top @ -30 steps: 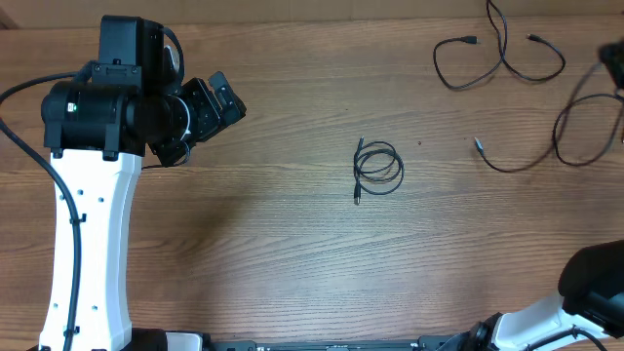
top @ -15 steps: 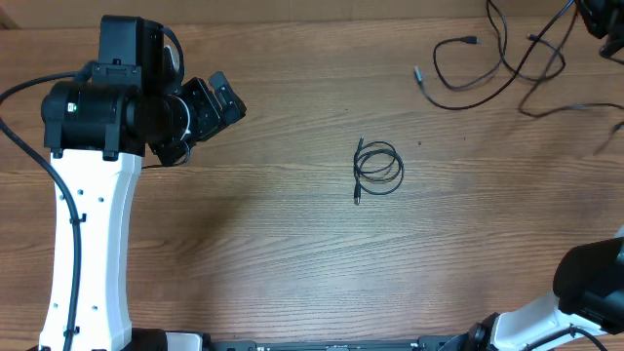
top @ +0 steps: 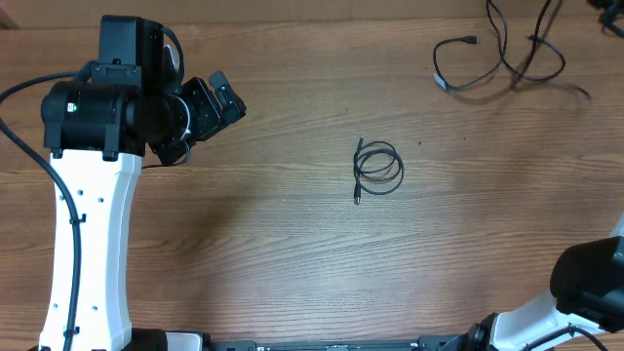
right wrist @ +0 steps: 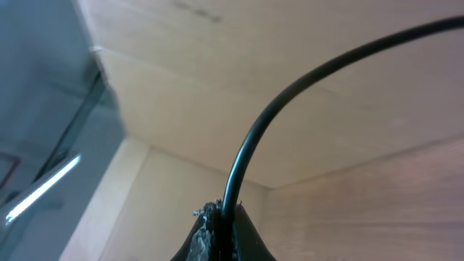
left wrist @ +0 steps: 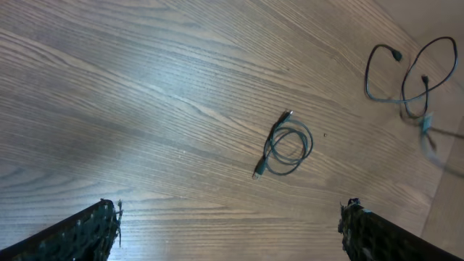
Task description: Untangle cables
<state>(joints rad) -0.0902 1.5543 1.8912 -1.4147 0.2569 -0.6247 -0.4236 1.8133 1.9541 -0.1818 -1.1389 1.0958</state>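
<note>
- Left hand [left wrist: 228, 230]: fingers spread wide, poised above the table [left wrist: 130, 109], on its left side.
- Coiled cable [top: 377, 168]: one small loop lying flat near the table's centre, plug ends poking out; well apart from both hands.
- Loose cables [top: 499, 57]: wavy strands crossing one another at the far right of the table, partly blurred.
- Right hand [right wrist: 220, 230]: tips pressed together, pinching a cable strand [right wrist: 290, 94] that arcs away from them.
</note>
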